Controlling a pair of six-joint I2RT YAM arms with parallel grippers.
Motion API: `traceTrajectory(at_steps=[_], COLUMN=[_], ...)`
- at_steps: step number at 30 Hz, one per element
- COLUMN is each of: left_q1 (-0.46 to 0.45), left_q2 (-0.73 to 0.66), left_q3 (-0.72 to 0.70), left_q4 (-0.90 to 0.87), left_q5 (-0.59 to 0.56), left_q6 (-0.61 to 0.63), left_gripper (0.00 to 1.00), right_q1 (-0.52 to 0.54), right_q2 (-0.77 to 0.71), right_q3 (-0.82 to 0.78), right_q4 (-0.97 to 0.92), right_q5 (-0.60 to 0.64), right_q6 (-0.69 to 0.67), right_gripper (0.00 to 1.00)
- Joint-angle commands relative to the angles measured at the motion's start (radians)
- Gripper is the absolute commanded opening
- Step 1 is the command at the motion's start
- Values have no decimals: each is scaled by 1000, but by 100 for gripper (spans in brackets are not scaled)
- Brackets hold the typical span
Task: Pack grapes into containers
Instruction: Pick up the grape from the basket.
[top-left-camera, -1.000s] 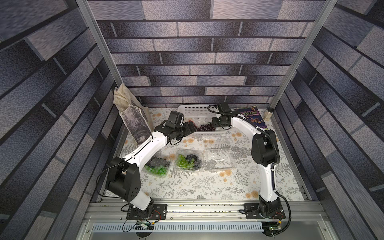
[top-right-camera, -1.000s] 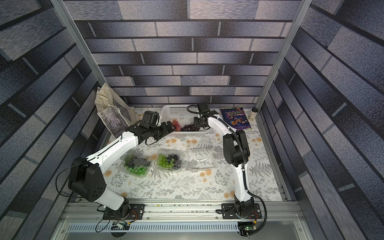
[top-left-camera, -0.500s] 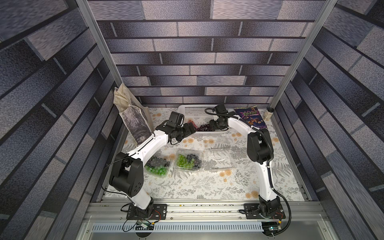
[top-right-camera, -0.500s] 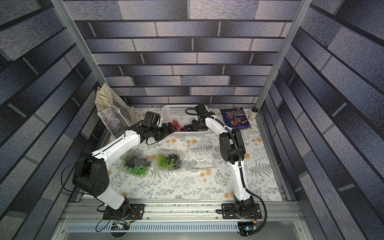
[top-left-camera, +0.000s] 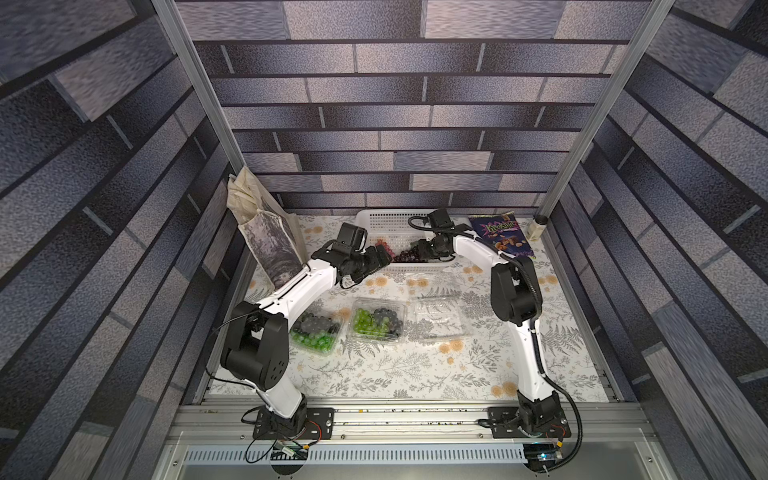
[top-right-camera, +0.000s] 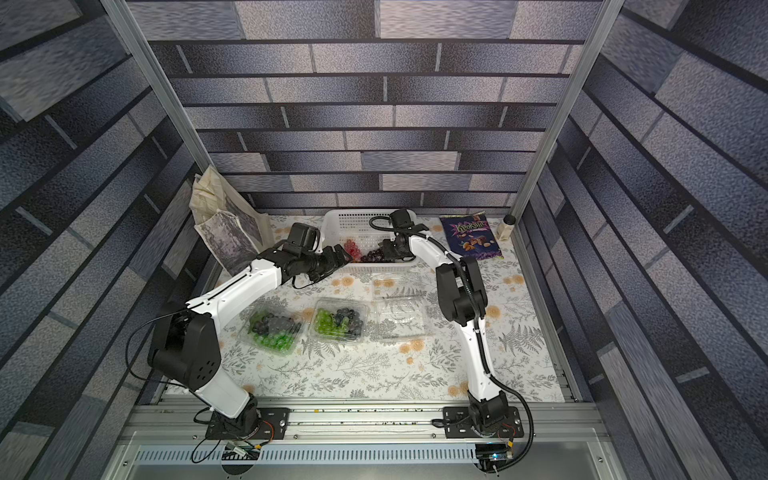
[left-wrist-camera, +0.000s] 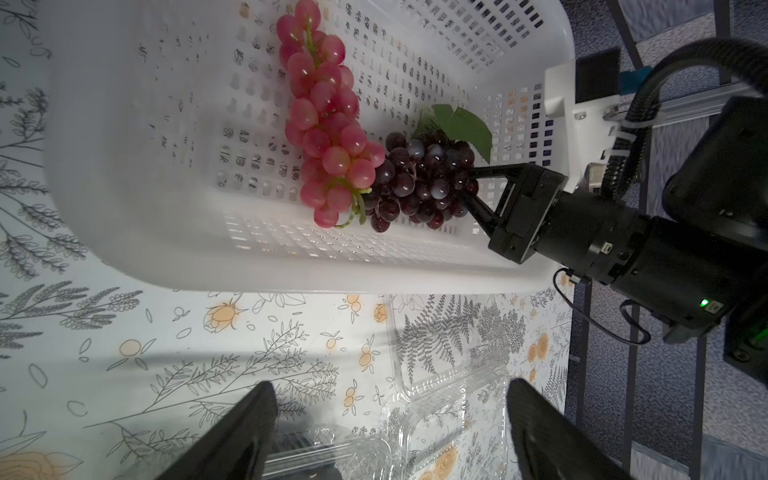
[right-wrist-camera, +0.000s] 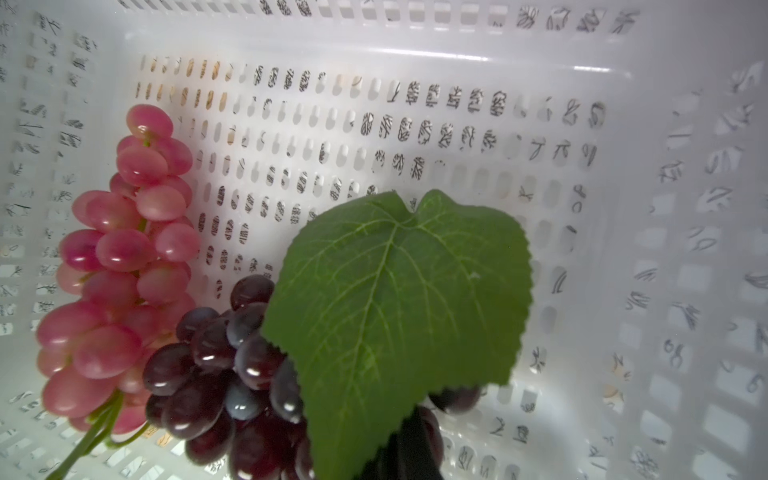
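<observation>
Basket at table's far edge, right gripper pinched shut on dark purple bunch inside, red bunch touching it, left gripper wide open, empty, just outside front wall

Floral table, white basket, clear containers, snack bag, paper bag

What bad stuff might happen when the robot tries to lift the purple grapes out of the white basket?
1. The right gripper is shut right at the edge of the dark purple bunch, beside its leaf. It may pinch only a stem or leaf, so the bunch might slip and fall.
2. The red bunch touches the purple one, so it might get dragged along or snag on the basket wall.
</observation>
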Motion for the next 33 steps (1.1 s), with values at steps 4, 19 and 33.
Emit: traceTrajectory(at_steps=[4, 19, 33], left_q1=[4, 2, -54], left_q2=[-17, -50, -126], left_q3=[-3, -40, -73], left_q4=[24, 63, 73], left_q5=[22, 33, 4], left_q6=[3, -8, -9], left_gripper=[89, 89, 89], right_q1=[-6, -5, -3], right_q2=[-143, -373, -744], right_q3=[-43, -34, -295], right_q4=[32, 35, 57], right_q5=[-16, -69, -101], right_q6=[9, 28, 108], right_gripper=[0, 0, 0])
